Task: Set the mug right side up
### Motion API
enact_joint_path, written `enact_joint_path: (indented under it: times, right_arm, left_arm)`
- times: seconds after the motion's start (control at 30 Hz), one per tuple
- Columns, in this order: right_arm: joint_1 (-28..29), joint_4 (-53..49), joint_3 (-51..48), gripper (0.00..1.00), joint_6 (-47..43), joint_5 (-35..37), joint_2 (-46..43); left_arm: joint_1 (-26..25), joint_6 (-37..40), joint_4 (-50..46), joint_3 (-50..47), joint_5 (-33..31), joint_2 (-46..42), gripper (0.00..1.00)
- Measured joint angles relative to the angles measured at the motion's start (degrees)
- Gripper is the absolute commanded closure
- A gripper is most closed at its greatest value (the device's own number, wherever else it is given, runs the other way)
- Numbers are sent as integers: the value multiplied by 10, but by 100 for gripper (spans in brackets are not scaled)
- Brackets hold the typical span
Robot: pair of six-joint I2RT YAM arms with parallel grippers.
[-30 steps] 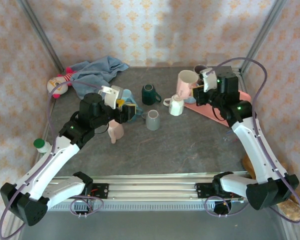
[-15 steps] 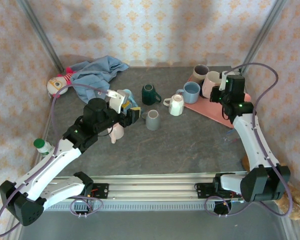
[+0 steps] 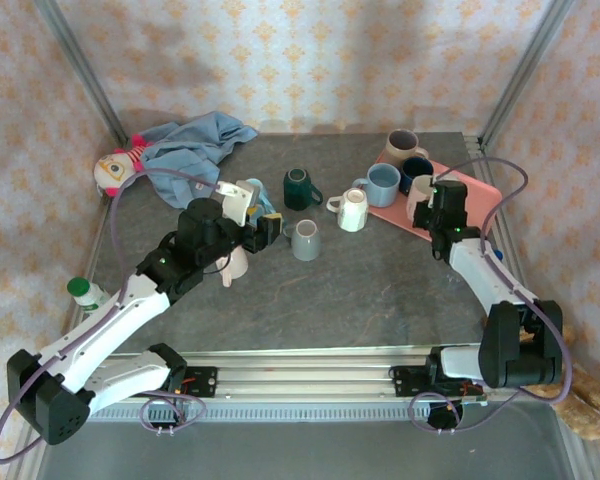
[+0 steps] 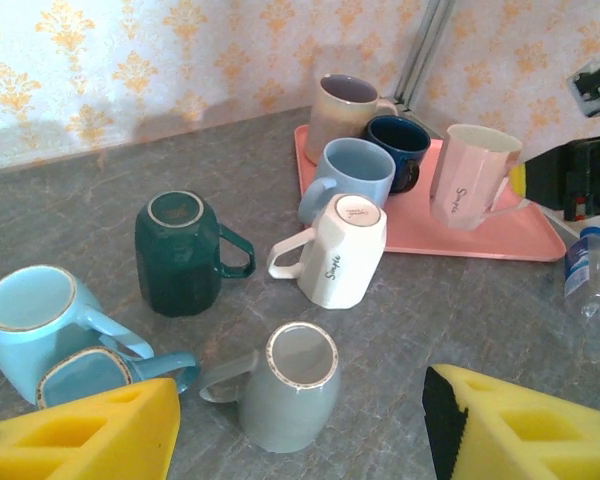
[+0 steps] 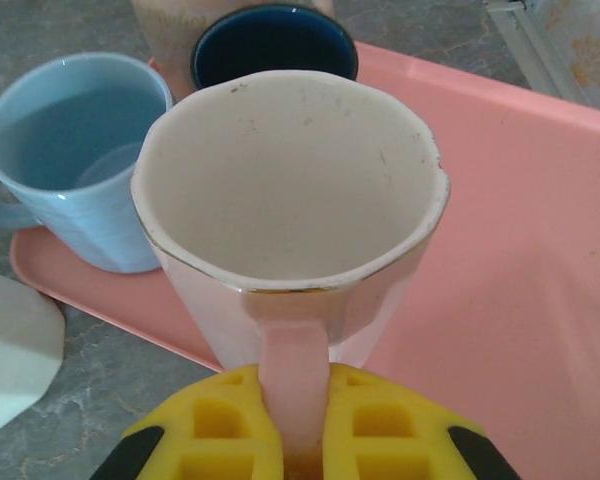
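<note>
Right gripper (image 5: pixel 292 430): clamped on handle of pink mug (image 5: pixel 290 190), upright by near edge of tray (image 5: pixel 520 250). Left gripper (image 3: pixel 267 228): jaws apart, empty. Risk: pads snagging handle on release, tipping mug off tray edge.

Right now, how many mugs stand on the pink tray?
4. A tan ceramic mug at the far corner, a dark blue mug beside it, a light blue mug leftmost, a pale pink mug gripped by the right tool. None seems hidden.
</note>
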Motion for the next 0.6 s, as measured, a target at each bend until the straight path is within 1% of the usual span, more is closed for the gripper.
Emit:
enact_joint_path:
  times: [0.43, 0.6]
  right_arm:
    - [-2, 97, -9, 100, -18, -33, 73]
    - [-4, 136, -23, 100, -17, -39, 86]
  left_arm:
    - [-3, -1, 17, -22, -7, 0, 34]
    - [-5, -1, 24, -26, -8, -1, 34]
